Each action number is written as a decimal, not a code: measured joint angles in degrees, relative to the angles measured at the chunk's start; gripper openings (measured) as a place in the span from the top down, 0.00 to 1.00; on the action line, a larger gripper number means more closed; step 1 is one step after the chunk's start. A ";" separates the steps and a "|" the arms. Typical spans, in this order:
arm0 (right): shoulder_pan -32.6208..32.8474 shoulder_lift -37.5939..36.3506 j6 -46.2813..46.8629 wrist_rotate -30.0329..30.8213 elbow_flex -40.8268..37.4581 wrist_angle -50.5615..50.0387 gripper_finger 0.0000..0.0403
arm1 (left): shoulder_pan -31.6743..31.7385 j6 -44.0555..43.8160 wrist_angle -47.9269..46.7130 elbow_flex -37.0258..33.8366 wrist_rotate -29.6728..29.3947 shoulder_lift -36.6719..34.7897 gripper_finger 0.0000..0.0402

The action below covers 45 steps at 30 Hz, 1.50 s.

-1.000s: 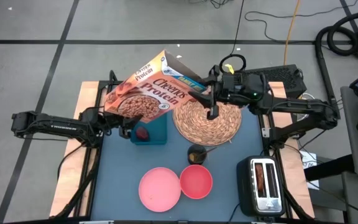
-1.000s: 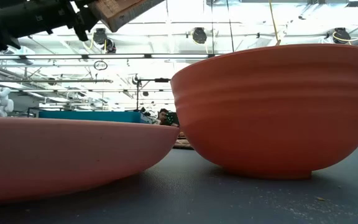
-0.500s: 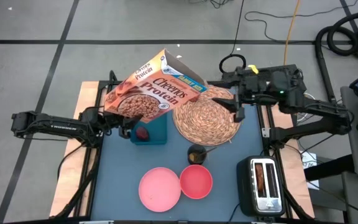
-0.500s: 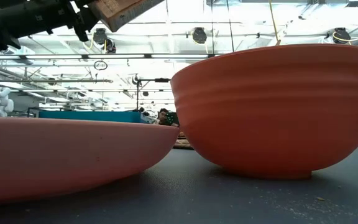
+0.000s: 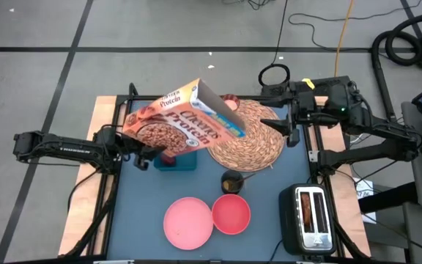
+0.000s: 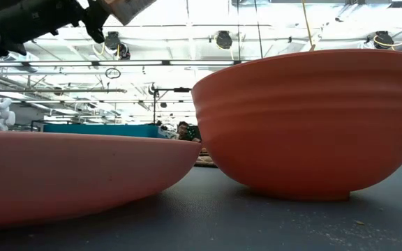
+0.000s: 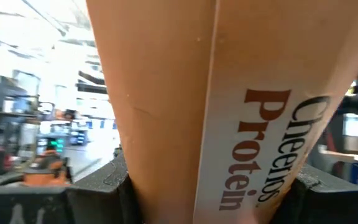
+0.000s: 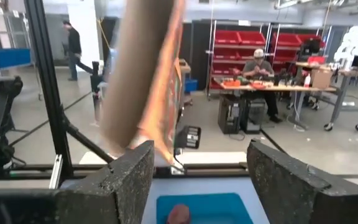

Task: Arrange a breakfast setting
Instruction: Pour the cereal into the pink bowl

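An orange Cheerios Protein box [image 5: 185, 125] hangs tilted over the table's far left, one end in my left gripper [image 5: 146, 154], which is shut on it. My right gripper [image 5: 290, 133] stands open over the right rim of the round straw placemat [image 5: 244, 143], with nothing between its fingers. A small dark cup with a utensil in it stands just in front of the mat. The pink plate [image 5: 189, 222] and the coral-red bowl [image 5: 231, 214] sit side by side at the near edge. A dark-red fruit [image 8: 179, 213] lies in a teal open container. My left gripper pinches the box's lower end [image 7: 166, 186] between its two fingers [image 7: 98, 196], one on either side. The fingers come from the table's left, slanting upward, and lie along the box. The box is lifted clear and rises from the gripper toward the placemat, rolled partly onto one narrow side.
A toaster [image 5: 310, 216] stands at the near right corner. Free blue table surface [image 5: 145, 191] lies between the teal container and the plate. In the low view the plate [image 6: 68, 174] and the bowl [image 6: 306, 125] fill the foreground.
My right gripper has drawn back from the box's top end toward the table's right edge. My left gripper has rolled where it stands, and the box has turned about its length, so that a narrow side now faces up and its free end has swung toward the placemat.
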 joint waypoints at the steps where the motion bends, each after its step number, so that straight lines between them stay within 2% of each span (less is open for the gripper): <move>1: 0.00 0.00 -0.02 0.00 0.00 -0.49 0.39 | 0.01 -0.48 0.00 0.00 1.17 0.00 0.43; 8: 0.00 0.04 0.00 0.02 0.00 -2.96 0.39 | -0.01 -5.80 -0.19 0.11 8.73 0.00 0.43; 11: 0.00 0.09 0.00 0.02 0.00 -3.11 0.39 | -0.01 -7.12 -3.31 2.20 11.67 0.00 0.43; 20: 0.00 0.09 0.03 0.02 0.00 -3.15 0.39 | -0.03 -4.77 -31.01 14.32 19.87 0.02 0.43; 25: 0.00 0.09 1.66 0.02 0.00 -3.68 0.39 | -0.03 -3.71 -39.11 17.85 23.42 0.00 0.43; 32: 0.00 0.09 3.24 0.01 0.00 -6.10 0.39 | -0.01 -3.61 -49.16 19.96 24.67 0.00 0.43; 45: 0.00 0.09 3.24 0.01 0.00 -7.68 0.39 | -0.01 -4.65 -60.49 20.06 24.65 -2.12 0.43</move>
